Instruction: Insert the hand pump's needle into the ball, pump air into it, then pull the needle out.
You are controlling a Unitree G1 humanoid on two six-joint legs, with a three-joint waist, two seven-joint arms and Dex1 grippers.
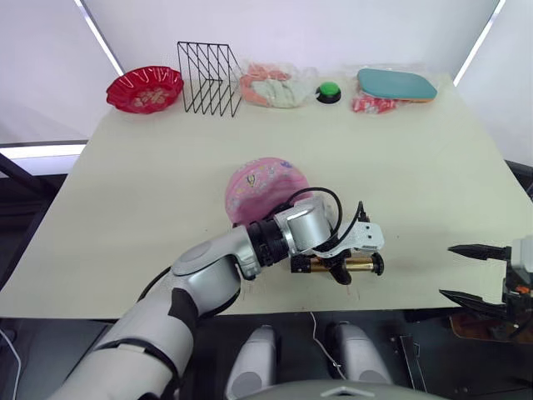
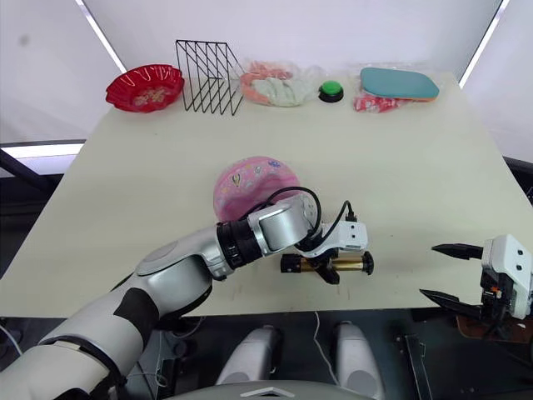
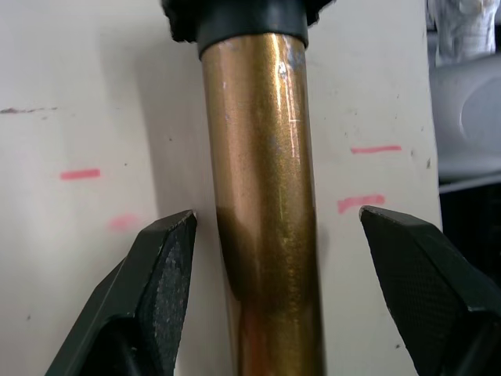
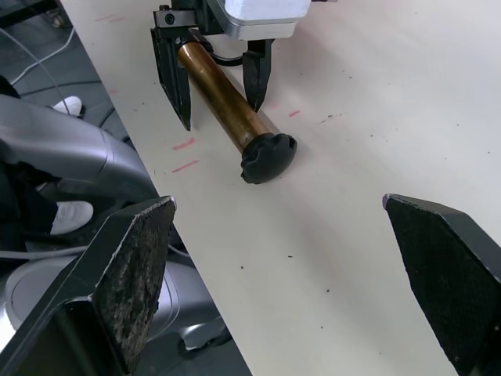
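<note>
From the head camera, the hand pump (image 1: 346,265) lies flat near the table's (image 1: 416,192) near edge, just right of the pink ball (image 1: 265,190), which sits mid-table. The left gripper (image 1: 340,268) straddles the gold cylinder with its fingers spread, while the right gripper (image 1: 472,271) hovers off the table's right near corner, fingers apart and empty. Along the far edge stand a red bowl (image 1: 144,87), a black wire rack (image 1: 208,77) and a green button (image 1: 328,91). The left wrist view shows the gold barrel between both black fingers (image 3: 160,290), a gap on each side (not clamped). The right wrist view shows its own wide-open fingers (image 4: 133,274) and, beyond, the pump's black end cap on the table.
</note>
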